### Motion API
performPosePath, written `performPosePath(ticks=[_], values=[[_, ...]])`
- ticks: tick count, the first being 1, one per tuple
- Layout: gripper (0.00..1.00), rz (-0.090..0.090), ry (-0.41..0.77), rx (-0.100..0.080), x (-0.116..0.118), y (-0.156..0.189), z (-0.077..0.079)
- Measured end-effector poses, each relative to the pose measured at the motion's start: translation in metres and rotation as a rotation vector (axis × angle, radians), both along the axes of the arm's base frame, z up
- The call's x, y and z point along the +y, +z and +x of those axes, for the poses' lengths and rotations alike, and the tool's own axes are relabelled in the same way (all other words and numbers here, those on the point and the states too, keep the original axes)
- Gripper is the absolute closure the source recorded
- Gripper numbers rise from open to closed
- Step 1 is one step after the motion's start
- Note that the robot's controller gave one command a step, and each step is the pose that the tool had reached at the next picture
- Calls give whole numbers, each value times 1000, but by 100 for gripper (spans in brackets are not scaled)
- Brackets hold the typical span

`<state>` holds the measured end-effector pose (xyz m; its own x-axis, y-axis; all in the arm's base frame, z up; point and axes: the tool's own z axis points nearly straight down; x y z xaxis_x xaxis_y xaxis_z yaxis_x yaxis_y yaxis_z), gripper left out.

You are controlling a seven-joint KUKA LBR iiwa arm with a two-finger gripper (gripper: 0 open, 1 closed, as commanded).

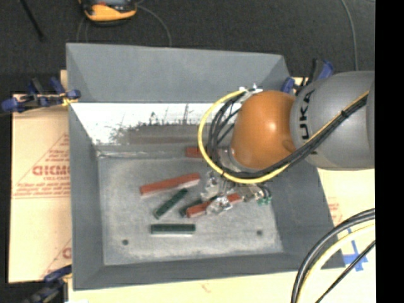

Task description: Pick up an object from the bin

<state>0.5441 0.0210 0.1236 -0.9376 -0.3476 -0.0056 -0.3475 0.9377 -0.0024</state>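
Front of bin (85, 245): green bar (172, 229) lies flat on the floor, apart from the rest. Just behind it, green stick (170, 204), tilted, near the centre. Right of that, my end effector (216, 199) is low over a short red stick (196, 210) in the bin's middle-right; the stick's left end pokes out beside it. Can't tell if the end effector is spread, pressed together or pinching the stick. Further back, long red stick (169, 185), angled, close to the green stick. Farthest, red piece (192, 151) at the back wall.
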Motion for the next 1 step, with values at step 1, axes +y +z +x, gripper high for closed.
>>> performPosePath(ticks=[1], values=[[100,0,-1,7,0,5,-1]])
